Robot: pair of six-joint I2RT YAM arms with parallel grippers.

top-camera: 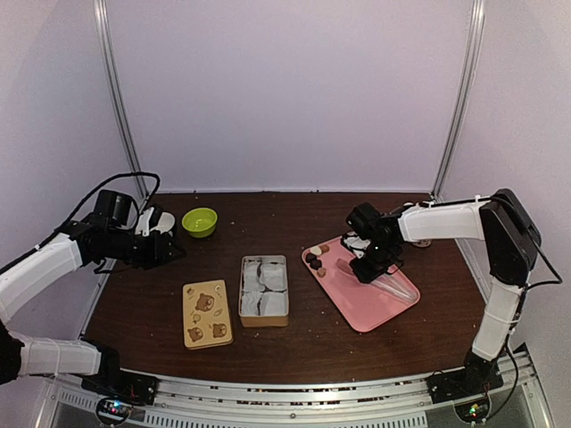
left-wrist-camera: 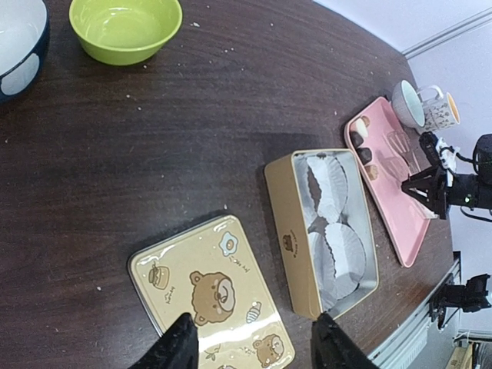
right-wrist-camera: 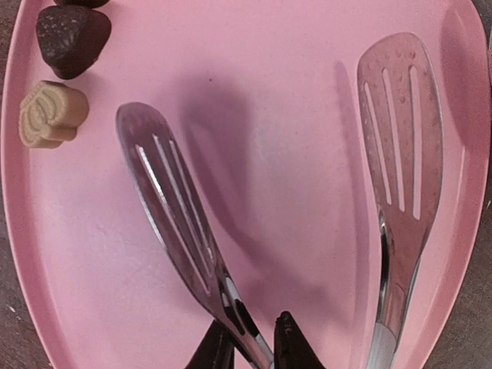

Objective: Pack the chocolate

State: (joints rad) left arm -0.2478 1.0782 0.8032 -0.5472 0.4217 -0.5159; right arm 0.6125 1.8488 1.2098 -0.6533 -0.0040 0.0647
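table (top-camera: pixel 294 209) of dark wood, flecked with crumbs, stands inside white walls (top-camera: pixel 285 89). chocolate (top-camera: pixel 314 260) lies at the far left corner of the pink tray (top-camera: pixel 361 308), apart from the open tan tin (left-wrist-camera: pixel 288 223). only the right wrist view shows the right fingers (right-wrist-camera: pixel 292 347) clamped on one arm of the tongs (right-wrist-camera: pixel 165 192). only the left wrist view shows the left fingers (left-wrist-camera: pixel 175 346) spread wide above the bear lid (left-wrist-camera: pixel 207 284), and a mug (left-wrist-camera: pixel 440 114) beyond the tray.

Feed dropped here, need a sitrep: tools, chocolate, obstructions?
Left tool open, empty. Right tool clamped on one arm of tongs. Chocolate on pink tray, tin unfilled. No obstruction seen.
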